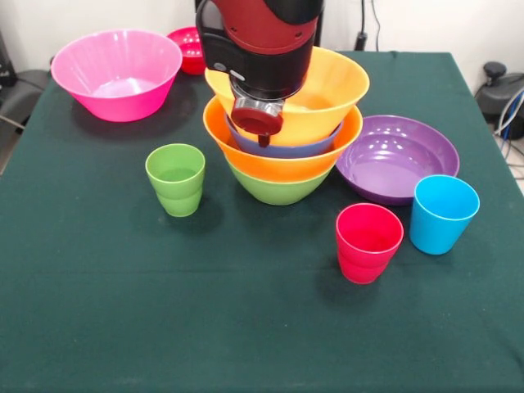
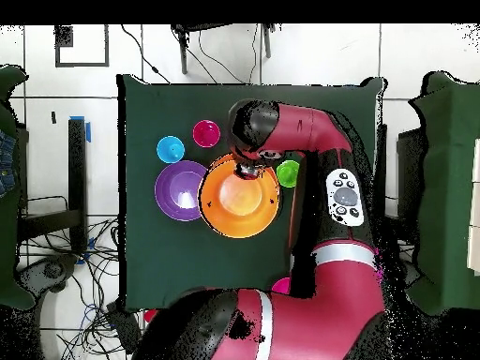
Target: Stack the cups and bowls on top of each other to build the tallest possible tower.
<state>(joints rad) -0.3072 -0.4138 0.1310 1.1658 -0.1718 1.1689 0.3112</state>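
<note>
The tower (image 1: 282,168) stands mid-table: a green bowl (image 1: 277,190) as base, then an orange bowl (image 1: 246,146), a blue bowl (image 1: 288,150) and a yellow bowl (image 1: 332,90) on top, tilted slightly. My gripper (image 1: 262,131) hangs at the near rim of the top yellow bowl (image 2: 239,199); the overhead view places the gripper (image 2: 249,170) on that rim too. A green cup (image 1: 176,178) stands left of the tower. A red cup (image 1: 368,241) and a light blue cup (image 1: 442,213) stand upright to the front right.
A wide purple bowl (image 1: 397,157) sits right beside the tower, almost touching it. A large pink bowl (image 1: 117,74) is at the back left with a small red bowl (image 1: 187,47) behind it. The arm covers part of the tower's top.
</note>
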